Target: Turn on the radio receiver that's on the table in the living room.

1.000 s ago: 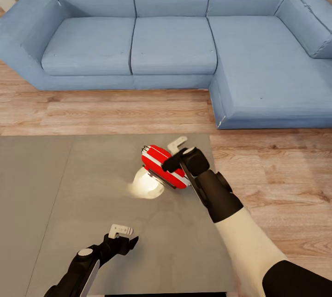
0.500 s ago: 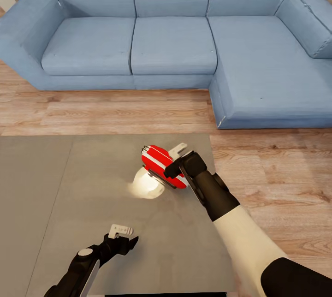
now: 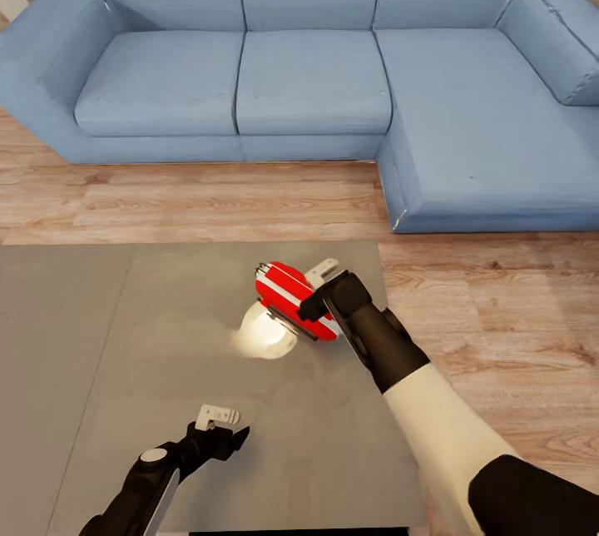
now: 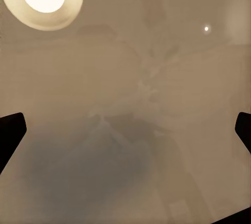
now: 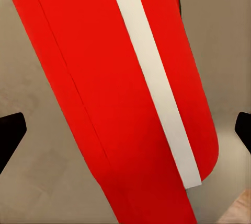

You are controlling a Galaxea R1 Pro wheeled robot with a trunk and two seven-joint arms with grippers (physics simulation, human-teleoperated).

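The red radio receiver (image 3: 287, 295) with its white band lies near the far right corner of the grey table (image 3: 150, 328). My right gripper (image 3: 322, 290) hangs directly over the radio's right end, open, with one white finger (image 3: 323, 270) beyond it. In the right wrist view the radio's red shell (image 5: 99, 78) fills the space between the dark fingertips (image 5: 10, 135), very close. My left gripper (image 3: 221, 428) hovers open over the table's near part, empty. In the left wrist view, the left gripper (image 4: 125, 130) faces bare tabletop.
A blue L-shaped sofa (image 3: 316, 78) runs along the far side and wraps round on the right. Light wood floor (image 3: 499, 311) lies between sofa and table. A bright lamp reflection (image 3: 266, 336) glows on the tabletop beside the radio.
My right gripper has dropped a little and drawn in over the radio's right end. The radio and the left arm have stayed put.
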